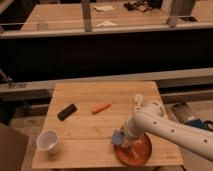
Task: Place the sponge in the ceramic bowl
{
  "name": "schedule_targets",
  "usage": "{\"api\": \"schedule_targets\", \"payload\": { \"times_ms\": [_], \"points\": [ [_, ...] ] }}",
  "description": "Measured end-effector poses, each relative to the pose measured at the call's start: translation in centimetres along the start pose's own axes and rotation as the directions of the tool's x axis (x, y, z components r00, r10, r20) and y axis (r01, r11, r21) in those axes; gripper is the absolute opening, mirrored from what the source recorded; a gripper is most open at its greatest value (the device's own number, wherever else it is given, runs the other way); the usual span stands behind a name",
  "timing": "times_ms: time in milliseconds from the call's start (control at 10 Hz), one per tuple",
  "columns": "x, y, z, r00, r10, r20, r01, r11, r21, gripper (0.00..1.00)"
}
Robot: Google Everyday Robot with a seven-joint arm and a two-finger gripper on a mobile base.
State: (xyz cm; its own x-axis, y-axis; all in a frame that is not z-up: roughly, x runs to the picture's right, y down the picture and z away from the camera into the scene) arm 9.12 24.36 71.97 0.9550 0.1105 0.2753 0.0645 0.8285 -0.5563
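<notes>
- The sponge (118, 136), a small light-blue block, is seen at the near right of the table, right at the left rim of the ceramic bowl.
- Whether the sponge hangs above the rim or touches it cannot be told.
- The ceramic bowl (142, 155), a shallow reddish-brown dish, is set at the near right corner of the wooden table (90, 127); part of its inside is covered by the arm's end.
- The gripper (124, 142) is found directly against the sponge, over the left part of the bowl. Whether it is clamped on the sponge or parted cannot be told.
- The white arm (170, 131) is seen reaching in from the right edge, bent over the table's right side and angled down toward the bowl.
- 1 white cup (48, 140) stands upright at the near left corner, well apart from the bowl.
- 1 black rectangular block (67, 111) lies left of centre, tilted.
- 1 orange carrot (101, 107) lies near the middle, just right of the block and apart from it.
- 1 small pale object (138, 99) is seen by the right edge, beyond the arm.
</notes>
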Motion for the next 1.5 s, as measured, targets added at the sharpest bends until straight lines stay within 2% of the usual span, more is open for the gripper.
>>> {"api": "schedule_targets", "payload": {
  "times_ms": [200, 400, 500, 800, 1400, 1500],
  "points": [
    [0.08, 0.05, -0.16, 1.000, 0.003, -0.001, -0.003, 1.000, 0.001, 0.37],
    [0.14, 0.14, -0.26, 1.000, 0.006, -0.001, -0.006, 1.000, 0.002, 0.46],
    [0.18, 0.17, -0.35, 1.000, 0.008, -0.001, -0.008, 1.000, 0.002, 0.47],
    [0.35, 0.32, -0.50, 1.000, 0.012, 0.001, -0.012, 1.000, 0.002, 0.42],
    [0.52, 0.67, -0.71, 1.000, 0.017, 0.002, -0.017, 1.000, -0.001, 0.67],
    [0.56, 0.76, -0.74, 1.000, 0.018, 0.002, -0.018, 1.000, -0.001, 0.69]
  ]
}}
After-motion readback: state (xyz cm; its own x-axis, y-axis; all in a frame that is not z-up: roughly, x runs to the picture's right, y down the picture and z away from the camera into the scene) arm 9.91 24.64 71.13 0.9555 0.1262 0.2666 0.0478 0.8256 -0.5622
